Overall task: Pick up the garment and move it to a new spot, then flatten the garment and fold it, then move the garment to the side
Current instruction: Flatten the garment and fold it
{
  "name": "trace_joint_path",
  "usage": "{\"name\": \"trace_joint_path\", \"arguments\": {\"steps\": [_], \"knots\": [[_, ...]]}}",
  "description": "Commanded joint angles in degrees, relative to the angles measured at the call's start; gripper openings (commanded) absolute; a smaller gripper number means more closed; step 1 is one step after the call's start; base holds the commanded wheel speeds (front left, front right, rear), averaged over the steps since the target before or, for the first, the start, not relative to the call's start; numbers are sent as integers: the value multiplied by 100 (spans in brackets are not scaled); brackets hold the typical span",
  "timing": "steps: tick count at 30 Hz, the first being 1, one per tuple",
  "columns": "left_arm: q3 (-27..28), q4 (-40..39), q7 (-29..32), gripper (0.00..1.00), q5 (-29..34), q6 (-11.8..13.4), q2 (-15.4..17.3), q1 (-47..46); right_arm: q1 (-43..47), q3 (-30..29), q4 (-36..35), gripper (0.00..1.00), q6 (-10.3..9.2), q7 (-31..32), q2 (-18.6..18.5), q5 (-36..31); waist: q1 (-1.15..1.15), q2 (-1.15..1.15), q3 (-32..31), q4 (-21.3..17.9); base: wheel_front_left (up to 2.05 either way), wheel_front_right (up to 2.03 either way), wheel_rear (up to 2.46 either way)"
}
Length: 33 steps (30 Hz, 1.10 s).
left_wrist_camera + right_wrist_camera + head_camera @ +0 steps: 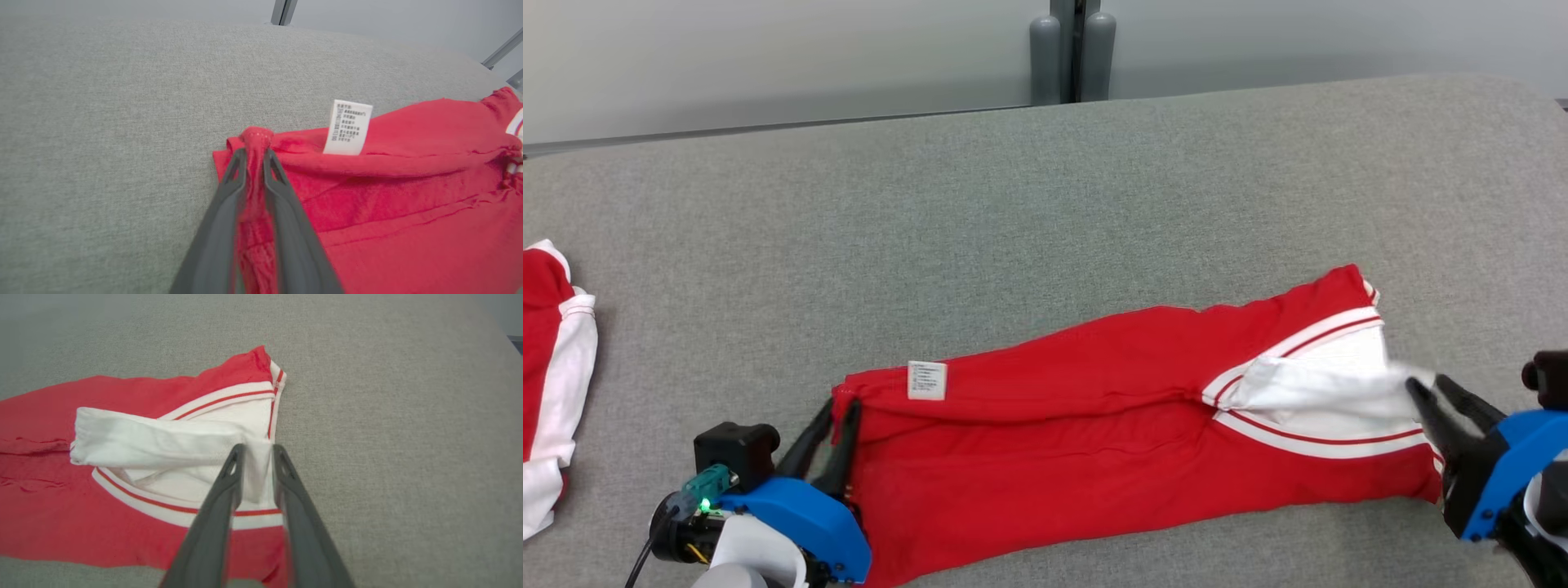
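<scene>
The garment (1094,425) is a red shirt with white, red-striped trim, folded into a long band across the grey table (1013,204). My left gripper (840,408) holds its left end: in the left wrist view a bunch of red cloth (255,139) is pinched between the fingers of that gripper (254,152). A white label (347,127) lies just beyond. At the right end, my right gripper (1425,382) has its fingers parted. In the right wrist view, a white sleeve flap (155,441) lies loose and blurred between the fingers of the same gripper (258,447).
Another red and white garment (551,384) lies at the table's left edge. Two grey posts (1072,57) stand behind the far edge. Bare grey cloth surface stretches beyond the shirt and to its right.
</scene>
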Motion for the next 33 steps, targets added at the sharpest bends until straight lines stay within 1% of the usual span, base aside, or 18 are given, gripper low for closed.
{"name": "trace_joint_path", "arguments": {"steps": [1, 5, 10, 15, 19, 25, 30, 33], "knots": [[17, 5, -51, 100, 38, 5, 9, 28, 101, -50, -43, 100, 1, 33, 23, -64, 1, 0, -10, -1, 0, 0, 0], [68, -8, -335, 100, 99, 88, -14, 130, 315, -304, -196, 100, 1, 184, 161, -200, 1, 0, -103, 30, 0, 0, 0], [220, -41, -975, 100, 246, 211, -31, 104, 274, -610, -403, 100, 1, 416, 355, -314, 1, 0, -237, 89, 0, 0, 0], [336, 105, -1368, 100, 392, 302, -88, -109, -68, -889, -196, 100, 1, 925, 655, -522, 1, 0, -307, 151, 0, 0, 0], [414, 269, -1487, 100, 461, 303, -153, -321, -402, -1088, 261, 100, 1, 1202, 916, -820, 1, 0, -293, 211, 0, 0, 0], [433, 493, -1542, 100, 460, 255, -272, -515, -889, -1246, 1083, 100, 1, 1239, 1172, -1323, 1, 0, -179, 342, 0, 0, 0], [428, 595, -1555, 100, 403, 242, -306, -520, -1164, -1271, 1676, 100, 1, 1170, 1185, -1565, 1, 0, -99, 441, 0, 0, 0], [426, 611, -1542, 100, 387, 227, -318, -533, -1266, -1187, 1984, 100, 1, 1160, 1115, -1668, 1, 0, -46, 486, 0, 0, 0]]}}
